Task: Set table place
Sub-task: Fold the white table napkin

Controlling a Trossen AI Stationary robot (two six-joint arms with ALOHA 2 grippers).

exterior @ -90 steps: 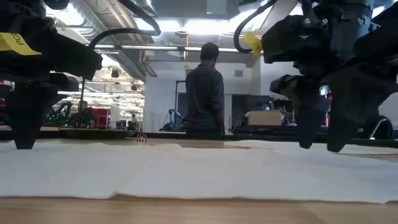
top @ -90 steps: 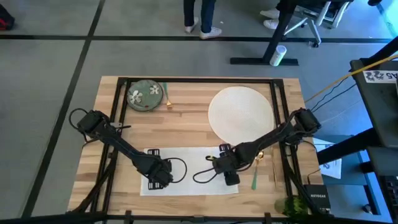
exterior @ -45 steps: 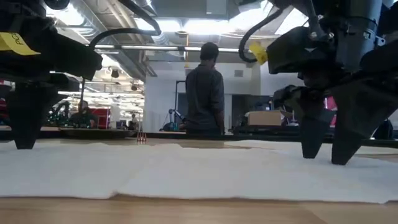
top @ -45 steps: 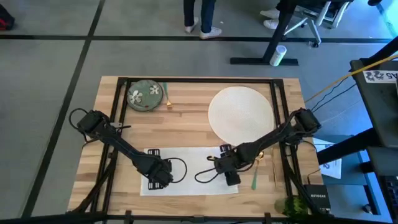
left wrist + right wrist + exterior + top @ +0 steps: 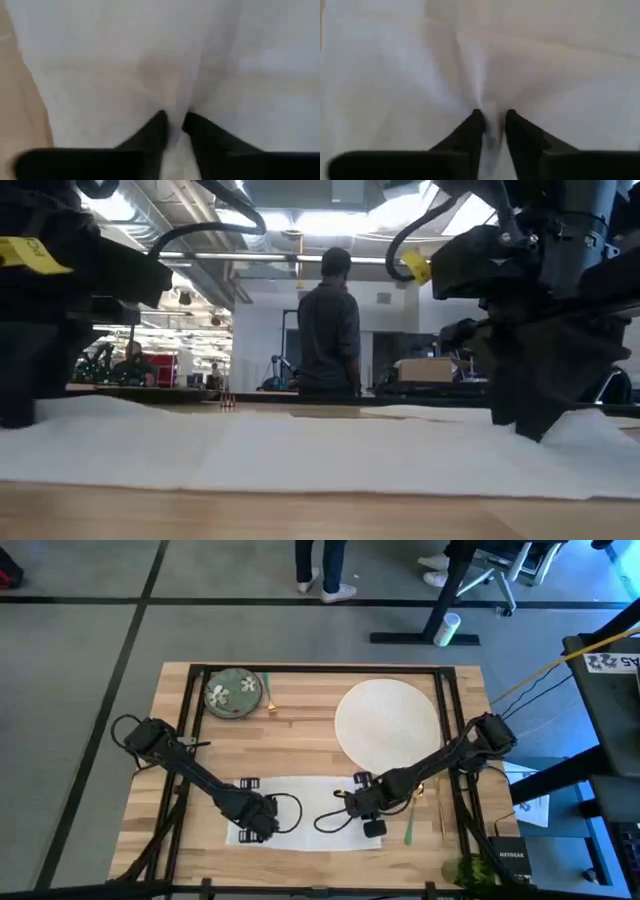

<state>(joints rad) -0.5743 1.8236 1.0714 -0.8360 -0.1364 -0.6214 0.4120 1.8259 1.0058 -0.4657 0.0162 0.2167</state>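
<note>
I have both pincers down on the napkin (image 5: pixel 310 812) at the table's (image 5: pixel 300 745) 6 o'clock edge. Left pincer (image 5: pixel 173 120) is clenched on a pinched ridge of cloth near the napkin's left side; right pincer (image 5: pixel 493 118) likewise grips a fold near its right side. Plate (image 5: pixel 387 721) sits at 1 o'clock, dish (image 5: pixel 233 694) at 11.

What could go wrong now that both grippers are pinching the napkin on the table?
1. The left gripper and right gripper each pinch only a small fold of the white napkin; the cloth could slip out of one and lift unevenly.
2. The green-handled cutlery lies just beside the right gripper, near the napkin's edge; dragging the cloth that way might knock it.
3. If the arms pull apart, the napkin may stretch or bunch rather than fold cleanly.
</note>
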